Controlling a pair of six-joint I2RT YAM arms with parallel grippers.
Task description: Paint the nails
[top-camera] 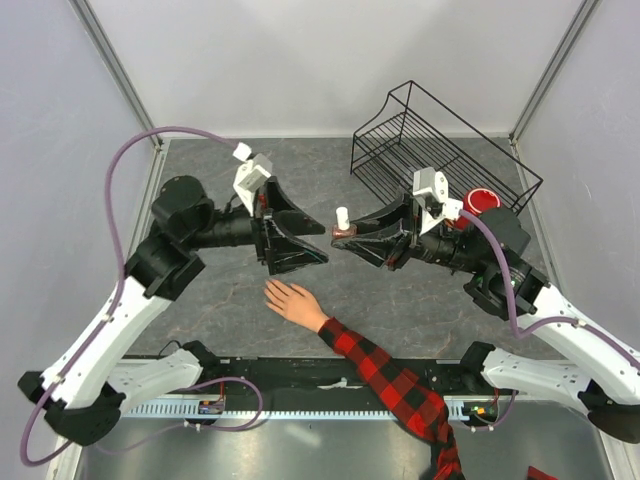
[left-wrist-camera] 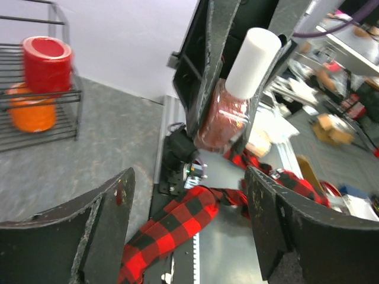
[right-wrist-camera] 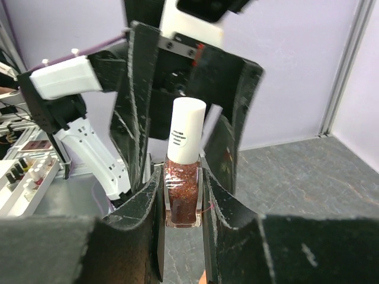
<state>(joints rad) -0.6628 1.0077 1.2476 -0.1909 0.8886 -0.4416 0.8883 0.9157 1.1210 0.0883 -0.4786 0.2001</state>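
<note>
A pale hand [top-camera: 295,303] with spread fingers lies palm down on the grey table, on an arm in a red-and-black plaid sleeve [top-camera: 385,375]. Its nails are too small to make out. My right gripper [top-camera: 345,238] is shut on a small dark red glitter polish bottle [right-wrist-camera: 180,192] with a white cap [right-wrist-camera: 185,127], held upright above the table beyond the hand. My left gripper [top-camera: 322,242] is open and faces the bottle, its tips just short of it. In the left wrist view the bottle [left-wrist-camera: 222,115] sits ahead of my gripper [left-wrist-camera: 189,180], with the sleeve [left-wrist-camera: 177,222] below.
A black wire rack [top-camera: 440,140] stands at the back right with a red cup [top-camera: 481,200] by it; the left wrist view shows the cup [left-wrist-camera: 47,62] above an orange object [left-wrist-camera: 35,112]. White walls and posts enclose the table.
</note>
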